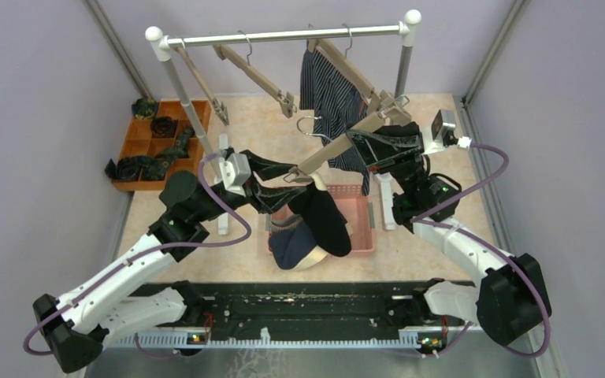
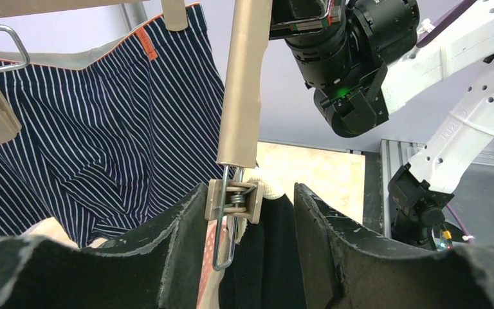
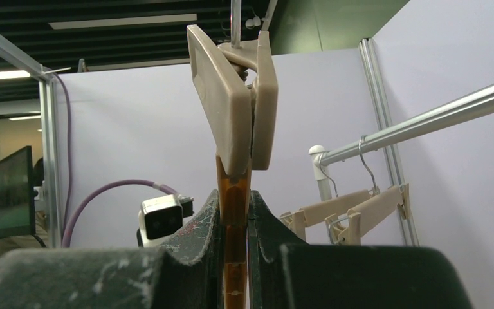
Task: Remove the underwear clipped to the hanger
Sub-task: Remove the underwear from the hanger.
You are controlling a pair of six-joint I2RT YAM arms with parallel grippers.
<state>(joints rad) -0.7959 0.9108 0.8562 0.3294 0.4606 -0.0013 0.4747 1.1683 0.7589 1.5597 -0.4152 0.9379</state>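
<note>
A beige hanger (image 1: 339,146) is off the rail, slanting between my two grippers. Black underwear (image 1: 327,220) hangs from its left clip (image 2: 235,201) over the pink basket (image 1: 362,224). My left gripper (image 2: 249,190) is open around that clip, its left finger against the clip and its right finger apart from it. My right gripper (image 3: 235,196) is shut on the hanger's bar. Navy white-striped underwear (image 1: 332,98) stays clipped to a hanger on the rail (image 1: 283,35). Navy and pale underwear lie in the basket.
Two bare beige hangers (image 1: 256,75) hang on the rail further left. An orange tray (image 1: 138,146) with dark rolled bundles sits at the back left. The rack's white posts (image 1: 185,94) stand at both sides of the work area.
</note>
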